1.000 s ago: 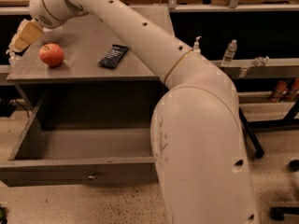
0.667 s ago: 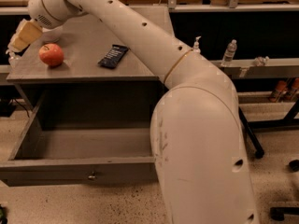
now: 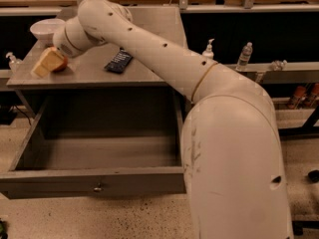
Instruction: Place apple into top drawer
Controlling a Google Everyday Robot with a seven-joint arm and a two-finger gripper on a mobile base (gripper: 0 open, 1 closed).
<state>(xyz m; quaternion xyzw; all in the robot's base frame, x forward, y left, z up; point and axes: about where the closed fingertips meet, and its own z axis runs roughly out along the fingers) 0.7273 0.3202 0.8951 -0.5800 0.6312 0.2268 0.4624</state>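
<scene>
1. Step in hand, as I judge it: taking hold of the apple (image 3: 62, 67); transfer to the drawer not yet begun.
2. Gripper (image 3: 47, 63) sits at the bench's (image 3: 149, 73) front-left corner, right against the apple and covering most of it; only a red sliver shows.
3. Grip state: cannot tell whether it is closed on the fruit.
4. Top drawer (image 3: 124, 174) is pulled fully out below the bench's front edge; nothing visible inside.
5. White bowl (image 3: 46, 31) stands at the back-left corner; contents not visible.
6. Dark packet (image 3: 118, 61) lies mid-bench, apart from the apple.
7. Next move likely calls for a secure hold, a lift past the front edge, then lowering into the drawer.
</scene>
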